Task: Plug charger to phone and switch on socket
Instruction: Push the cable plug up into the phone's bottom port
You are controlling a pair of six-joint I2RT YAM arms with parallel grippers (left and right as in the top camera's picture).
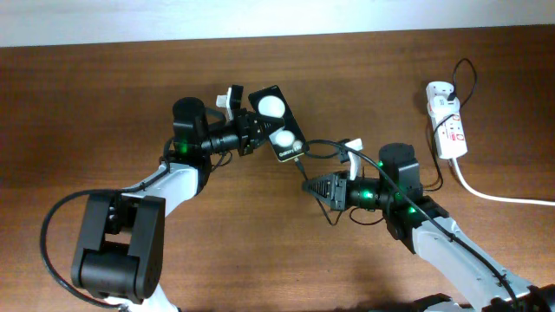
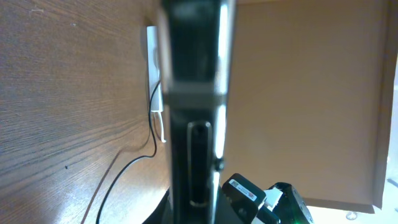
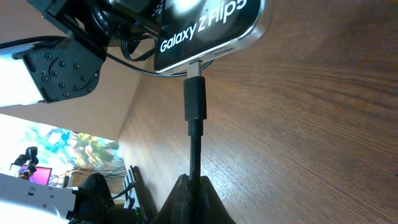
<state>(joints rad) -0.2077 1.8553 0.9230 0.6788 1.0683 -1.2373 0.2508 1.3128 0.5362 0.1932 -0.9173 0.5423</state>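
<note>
Well, table [image 1: 87, 104]: wood; a dropped phone would land on it
socket [image 1: 447, 128]: far right, close beside the right arm; probably not yet switched on; a tugged charger could drag it
phone [image 1: 277, 124]: centre; left gripper [image 1: 257, 132] pinches its left edge; an off-axis push may twist it loose
right gripper [image 3: 193, 193]: pressed together on the charger [image 3: 194, 106]; might slide along it
plug tip [image 3: 194, 68]: at the phone's lower edge, metal showing; likely part-seated; skew could jam it

A: Surface?
B: Dark brown wood-grain tabletop [image 1: 87, 104], evenly lit.
A: Beyond the far edge?
B: Pale off-white wall strip [image 1: 260, 17]; left wrist view shows a plain tan board [image 2: 298, 93].
</note>
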